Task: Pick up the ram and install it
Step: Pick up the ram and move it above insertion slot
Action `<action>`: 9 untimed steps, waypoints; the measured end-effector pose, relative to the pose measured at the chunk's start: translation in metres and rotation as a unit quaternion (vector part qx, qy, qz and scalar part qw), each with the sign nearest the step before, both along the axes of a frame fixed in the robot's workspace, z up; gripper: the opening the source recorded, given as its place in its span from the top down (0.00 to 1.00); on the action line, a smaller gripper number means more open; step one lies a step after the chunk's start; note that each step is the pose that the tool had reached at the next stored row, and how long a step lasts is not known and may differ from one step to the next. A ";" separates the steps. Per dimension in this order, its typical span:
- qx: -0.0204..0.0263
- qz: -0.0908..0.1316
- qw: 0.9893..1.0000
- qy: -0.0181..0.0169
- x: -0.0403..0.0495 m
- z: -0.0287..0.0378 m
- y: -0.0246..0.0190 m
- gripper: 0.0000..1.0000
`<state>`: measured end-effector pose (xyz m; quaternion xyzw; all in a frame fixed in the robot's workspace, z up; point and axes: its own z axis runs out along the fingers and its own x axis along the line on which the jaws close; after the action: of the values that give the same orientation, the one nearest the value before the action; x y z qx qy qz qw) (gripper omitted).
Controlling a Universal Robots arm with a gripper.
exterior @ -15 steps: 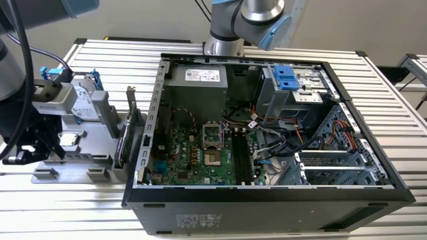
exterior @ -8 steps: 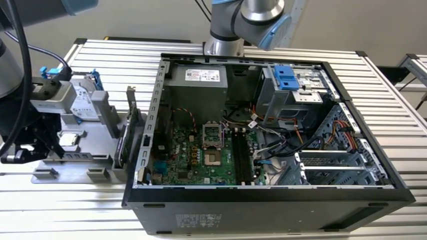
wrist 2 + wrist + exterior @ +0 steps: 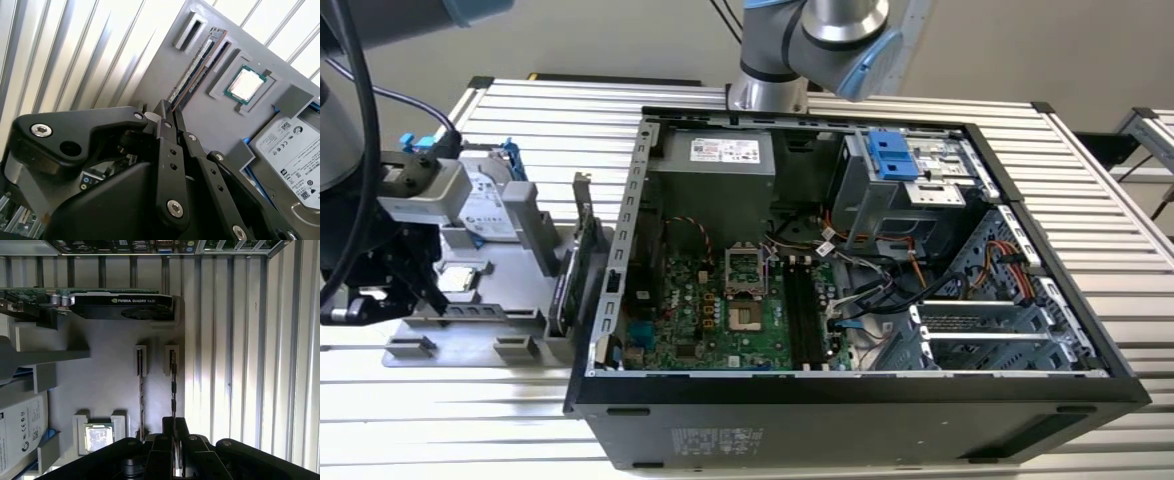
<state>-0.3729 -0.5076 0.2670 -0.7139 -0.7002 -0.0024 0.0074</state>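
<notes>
Grey tray (image 3: 507, 262): lay on the ribbed metal worktop (image 3: 440, 420), just beside the open computer case (image 3: 854, 405), at the case's nine o'clock in the exterior view.
Ram (image 3: 173, 385): held on its long edge above the tray's outermost slot line, with its far end clear of the slot block, as both wrist views (image 3: 192, 72) showed.
Outer edge: the ram ran along the tray's rim, and open ribbed worktop lay just past that rim.
Inner side: a neighbouring slot (image 3: 141, 360) ran parallel just beside the ram, with the processor (image 3: 97, 436) near it in its own recess.
Taller neighbours: the graphics card (image 3: 120, 302) stood upright across the tray beyond the ram's far end, apart from it. The hard drive (image 3: 295, 155) sat well apart.
Gripper (image 3: 175, 423): hung low over the tray's seven o'clock corner in the exterior view (image 3: 440, 303).
Jaws: drawn narrowly together on the ram's near end, one finger against each face. The ram was lifted out of its slot.
</notes>
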 end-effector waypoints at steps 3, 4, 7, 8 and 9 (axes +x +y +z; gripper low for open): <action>0.000 0.000 1.000 0.000 0.0000 0.0010 0.0000 1.00; 0.000 0.000 1.000 0.000 0.0000 0.0014 0.0000 1.00; 0.000 0.000 1.000 0.000 0.0000 0.0027 0.0000 1.00; 0.000 0.000 1.000 0.000 0.0000 0.0030 0.0000 1.00; 0.000 0.000 1.000 0.000 0.0000 0.0034 0.0000 1.00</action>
<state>-0.3729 -0.5076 0.2704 -0.7139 -0.7002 -0.0024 0.0074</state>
